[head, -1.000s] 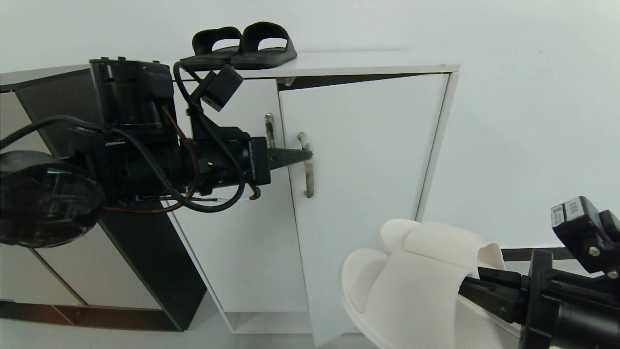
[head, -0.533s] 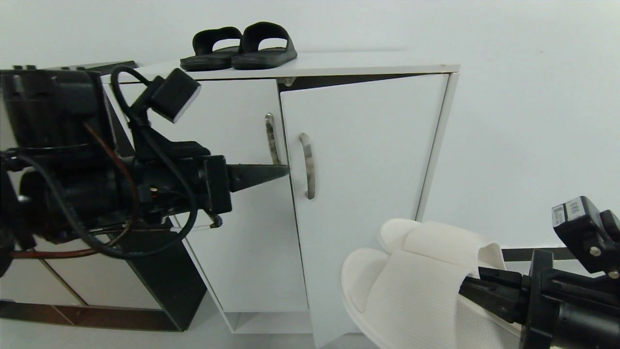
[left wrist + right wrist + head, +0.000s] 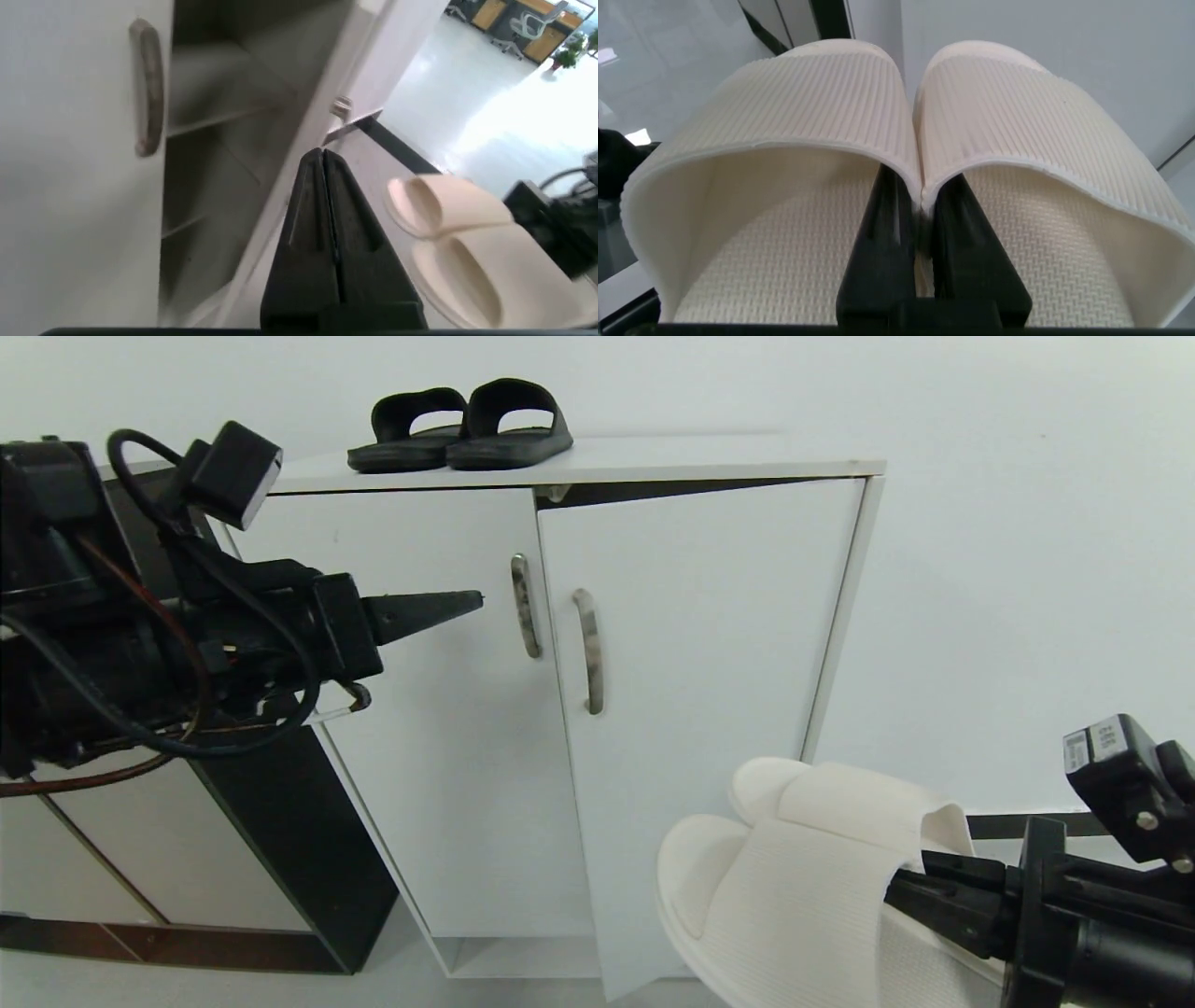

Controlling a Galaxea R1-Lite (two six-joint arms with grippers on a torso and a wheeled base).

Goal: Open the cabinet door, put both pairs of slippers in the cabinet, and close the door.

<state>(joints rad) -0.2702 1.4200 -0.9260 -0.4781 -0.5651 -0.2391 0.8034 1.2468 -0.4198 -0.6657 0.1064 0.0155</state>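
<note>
Left gripper pinched closed, empty, short of door handle; right gripper clamps white slippers low before cabinet. Right door barely ajar, black slippers on cabinet top. My read: opening unfinished; next I put closed fingers behind right door's edge, swing wide.

The head camera looks forward and down at the cabinet front from middle range. The left wrist camera looks along the left gripper toward the cabinet's open edge. The right wrist camera sits close behind the white slippers, which all three views share.
</note>
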